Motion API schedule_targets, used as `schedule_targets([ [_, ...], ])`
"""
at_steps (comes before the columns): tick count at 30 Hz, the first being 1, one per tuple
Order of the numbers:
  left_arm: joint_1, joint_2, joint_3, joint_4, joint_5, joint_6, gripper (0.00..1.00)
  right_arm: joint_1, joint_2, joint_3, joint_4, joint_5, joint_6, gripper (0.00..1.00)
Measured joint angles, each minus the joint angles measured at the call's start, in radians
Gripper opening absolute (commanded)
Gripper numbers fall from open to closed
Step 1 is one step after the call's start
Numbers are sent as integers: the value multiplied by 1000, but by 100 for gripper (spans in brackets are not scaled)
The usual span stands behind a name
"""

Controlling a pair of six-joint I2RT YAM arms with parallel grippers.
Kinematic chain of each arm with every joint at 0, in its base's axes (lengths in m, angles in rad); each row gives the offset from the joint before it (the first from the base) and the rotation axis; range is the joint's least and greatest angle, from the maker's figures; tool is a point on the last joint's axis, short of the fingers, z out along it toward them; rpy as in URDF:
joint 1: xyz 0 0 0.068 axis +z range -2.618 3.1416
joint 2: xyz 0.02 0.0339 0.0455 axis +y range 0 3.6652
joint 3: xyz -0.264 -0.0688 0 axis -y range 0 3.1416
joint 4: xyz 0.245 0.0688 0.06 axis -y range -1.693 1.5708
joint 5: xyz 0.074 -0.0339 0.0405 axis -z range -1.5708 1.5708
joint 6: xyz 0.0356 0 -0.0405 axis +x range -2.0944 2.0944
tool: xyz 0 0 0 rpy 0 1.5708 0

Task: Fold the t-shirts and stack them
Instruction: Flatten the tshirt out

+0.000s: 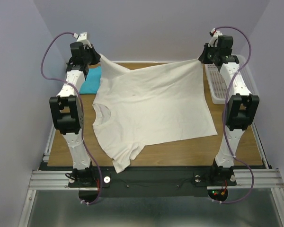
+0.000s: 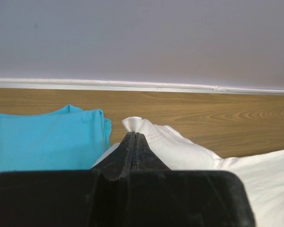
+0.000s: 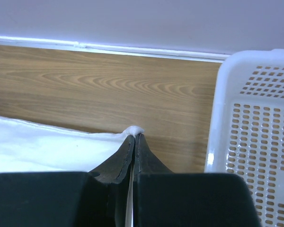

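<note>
One turquoise t-shirt (image 2: pixel 42 137), maybe folded: left wrist

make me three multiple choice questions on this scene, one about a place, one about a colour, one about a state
1. Where is the white basket?
A. at the right edge of the table
B. at its left edge
C. at its middle

2. What colour is the smaller shirt?
A. red
B. turquoise blue
C. black

3. What state are the left gripper and right gripper in?
A. both open
B. both shut on the cream shirt
C. one open, one shut

Answers:
1 A, the top view shows it along the right side.
2 B, the left wrist view shows turquoise cloth.
3 B, each wrist view shows closed fingers pinching cream fabric.
</note>
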Motion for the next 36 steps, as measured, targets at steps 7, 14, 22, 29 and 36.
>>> schedule_targets([
  [7,0,43,4,-11,-38,0,0,-14,-16,-92,75,26,14,0],
  [14,0,50,24,-6,-32,0,0,-14,-21,-113,129,7,21,0],
  [22,0,-99,-130,34,-21,-11,0,-15,-135,-137,133,-101,21,1],
  [29,0,-482,-263,69,-61,-32,0,-39,-361,-91,127,-146,21,1],
  [36,0,-883,-288,158,-125,-66,0,-64,-572,18,117,-143,22,1],
])
